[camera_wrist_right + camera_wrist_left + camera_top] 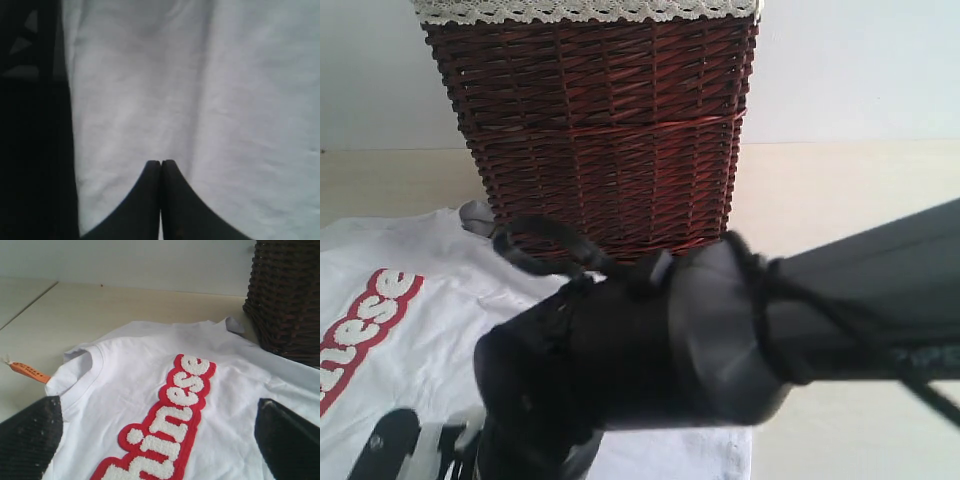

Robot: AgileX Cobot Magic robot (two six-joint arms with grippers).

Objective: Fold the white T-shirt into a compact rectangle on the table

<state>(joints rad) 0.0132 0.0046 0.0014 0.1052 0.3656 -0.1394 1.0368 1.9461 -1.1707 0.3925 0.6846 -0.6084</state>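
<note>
**Black arms, looped cables**

In front of the wicker basket, the right arm was a matte charcoal tube that widened into a rounded collar and a bulky black wrist. Thin black cables looped over it and wound round the tube. The left gripper had black fingers with a fine ribbed grain flecked with pale specks. The right gripper had smooth black fingers tapering to narrow tips, beside a black block with faint grey triangles.

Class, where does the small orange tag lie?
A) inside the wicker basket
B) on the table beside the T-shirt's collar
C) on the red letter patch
B: the orange tag lies on the table beside the collar of the white T-shirt, away from the wicker basket.
</note>
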